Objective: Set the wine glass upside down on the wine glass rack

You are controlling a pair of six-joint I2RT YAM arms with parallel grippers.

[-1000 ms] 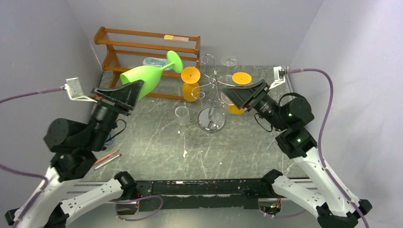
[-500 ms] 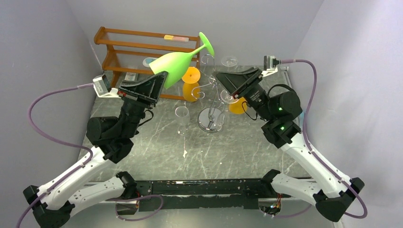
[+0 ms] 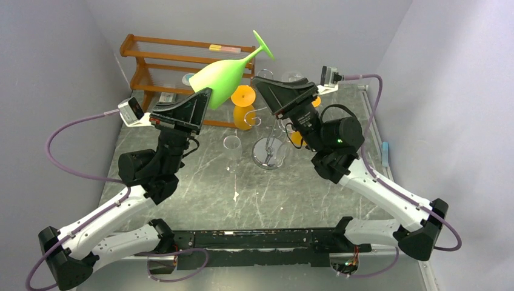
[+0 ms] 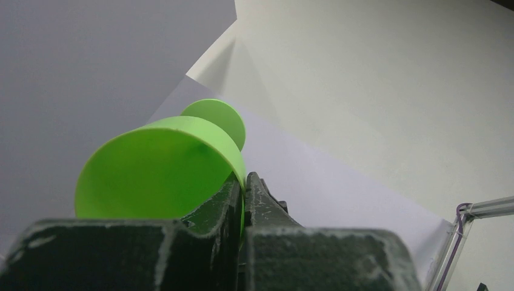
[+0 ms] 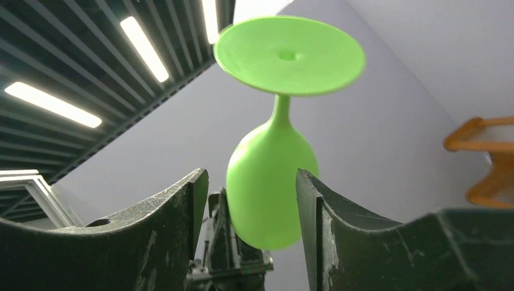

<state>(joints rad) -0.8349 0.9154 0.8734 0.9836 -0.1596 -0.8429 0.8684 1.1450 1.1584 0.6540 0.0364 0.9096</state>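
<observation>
Two lilac walls (image 3: 54, 48) flank the marbled table (image 3: 200, 176); left gripper (image 3: 203, 96) pinches the wine glass (image 3: 221, 76) rim; right gripper (image 3: 267, 85), three o'clock of it, gapes empty.

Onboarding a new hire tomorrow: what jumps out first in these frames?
A bright green wine glass is held aloft toward the back, foot tilted up, its rim pinched by the left gripper. The right gripper hangs open beside it, above the chrome rack standing at centre.

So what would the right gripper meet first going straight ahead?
Probably the green wine glass, centred between the right gripper's open fingers in its wrist view and held by the left gripper; depth unclear.
</observation>
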